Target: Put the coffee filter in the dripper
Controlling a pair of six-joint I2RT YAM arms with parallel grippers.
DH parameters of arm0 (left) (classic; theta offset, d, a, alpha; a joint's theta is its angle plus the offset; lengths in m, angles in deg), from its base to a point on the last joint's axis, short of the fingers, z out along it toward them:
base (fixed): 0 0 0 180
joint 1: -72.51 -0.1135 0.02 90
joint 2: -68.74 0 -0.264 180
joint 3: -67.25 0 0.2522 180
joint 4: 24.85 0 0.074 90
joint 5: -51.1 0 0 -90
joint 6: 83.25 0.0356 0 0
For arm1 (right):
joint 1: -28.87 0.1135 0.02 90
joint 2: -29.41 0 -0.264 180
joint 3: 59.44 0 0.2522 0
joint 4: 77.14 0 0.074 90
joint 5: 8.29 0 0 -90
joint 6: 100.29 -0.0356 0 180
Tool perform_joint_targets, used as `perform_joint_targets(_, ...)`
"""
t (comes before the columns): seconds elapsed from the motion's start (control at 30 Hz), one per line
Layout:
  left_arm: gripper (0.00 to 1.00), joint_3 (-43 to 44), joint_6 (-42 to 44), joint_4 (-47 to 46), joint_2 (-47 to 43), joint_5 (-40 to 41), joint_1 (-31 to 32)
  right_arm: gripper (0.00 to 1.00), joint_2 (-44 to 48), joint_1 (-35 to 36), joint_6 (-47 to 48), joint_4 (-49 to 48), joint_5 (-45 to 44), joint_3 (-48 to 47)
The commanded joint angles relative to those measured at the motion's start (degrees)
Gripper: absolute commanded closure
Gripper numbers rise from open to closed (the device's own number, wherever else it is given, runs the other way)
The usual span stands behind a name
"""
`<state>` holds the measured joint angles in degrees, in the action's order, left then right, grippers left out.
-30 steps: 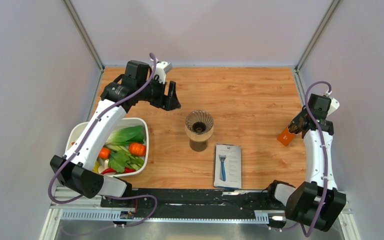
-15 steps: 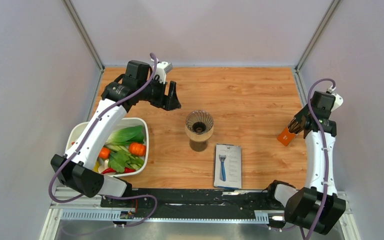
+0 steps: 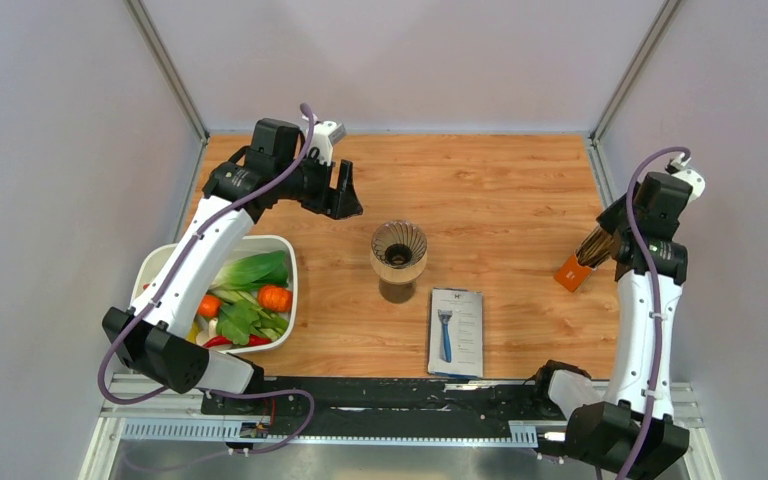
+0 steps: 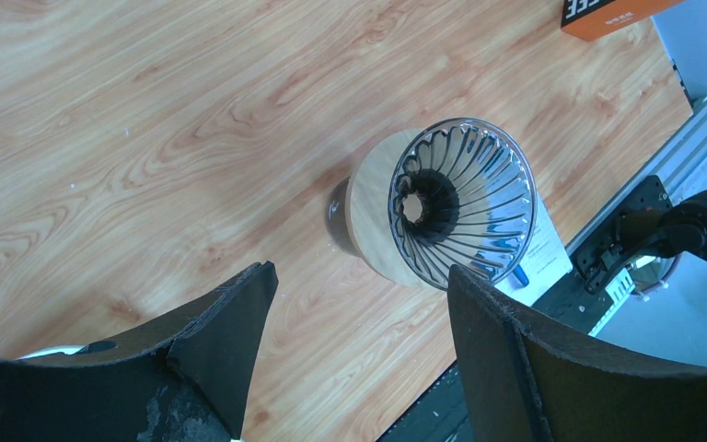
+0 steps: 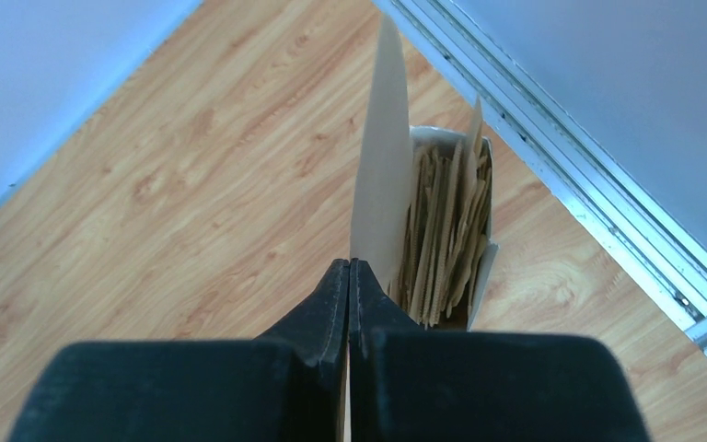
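The dripper [image 3: 398, 248], a translucent ribbed cone on a brown base, stands at the table's middle; it also shows in the left wrist view [image 4: 460, 214]. My left gripper [image 3: 342, 198] is open and empty, hovering to the dripper's upper left. My right gripper [image 3: 600, 243] is shut on a flattened tan coffee filter [image 5: 382, 180], held edge-on above the open orange box [image 3: 572, 272] at the right. The box holds several more filters [image 5: 446, 230].
A white tub of vegetables [image 3: 235, 295] sits at the near left. A razor package [image 3: 456, 331] lies just in front of the dripper. Grey walls and metal rails [image 5: 552, 157] close in beside the right arm.
My right arm has risen, lifting a filter out of the orange box. The left arm has barely moved.
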<state>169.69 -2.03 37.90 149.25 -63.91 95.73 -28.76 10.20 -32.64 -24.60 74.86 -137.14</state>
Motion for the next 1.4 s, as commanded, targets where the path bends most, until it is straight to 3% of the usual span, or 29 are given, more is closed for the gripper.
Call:
perform_joint_targets(0.0,0.21,3.42,0.18,-0.93,-0.07,-1.1,-0.02,1.0,2.67,-0.27,1.58,-0.63,4.16,-5.07)
perform_joint_targets(0.2,0.21,3.7,0.99,-2.18,-1.27,0.33,-0.02,1.0,5.2,-0.3,6.81,-1.02,12.57,-8.16)
perform_joint_targets(0.33,0.21,4.79,1.99,-3.29,-1.89,-0.38,-0.02,1.0,7.23,-0.3,11.9,-2.71,23.43,-9.59)
perform_joint_targets(0.43,0.21,6.35,3.89,-3.92,-2.49,-2.3,-0.02,1.0,8.33,-0.31,14.63,-3.76,33.99,-10.84)
perform_joint_targets(0.57,0.21,6.77,7.37,-5.26,-3.97,-7.44,-0.04,1.0,9.53,-0.32,17.22,-7.42,54.52,-10.6)
perform_joint_targets(0.67,0.21,6.6,4.91,-8.25,-5.17,-10.89,-0.1,1.0,9.23,-0.26,15.33,-11.98,69.2,-9.66)
perform_joint_targets(0.83,0.21,1.51,-3.15,-21.07,-8.05,-24.07,-0.07,1.0,9.11,-0.29,5.22,-26.06,82.62,-7.76)
perform_joint_targets(0.97,0.21,-7.24,-14.09,-38.83,-11.68,-28.7,0.02,1.0,10.19,0.38,-8.18,-46.57,85.95,-5.05)
perform_joint_targets(1.03,0.21,-10.7,-18.65,-46.33,-12.38,-30.04,0.35,1.0,9.45,1.78,-9.37,-48.12,86.42,-6.36)
perform_joint_targets(1.27,0.21,-13.1,-22.72,-54.43,-11.1,-27.37,5.0,1.0,9.98,6.59,-11.47,-50.57,81.39,-5.93)
perform_joint_targets(1.37,0.21,-15.71,-27.11,-62.95,-10.94,-26.02,7.52,1.0,10.01,8.79,-13.73,-52.34,79.74,-4.7)
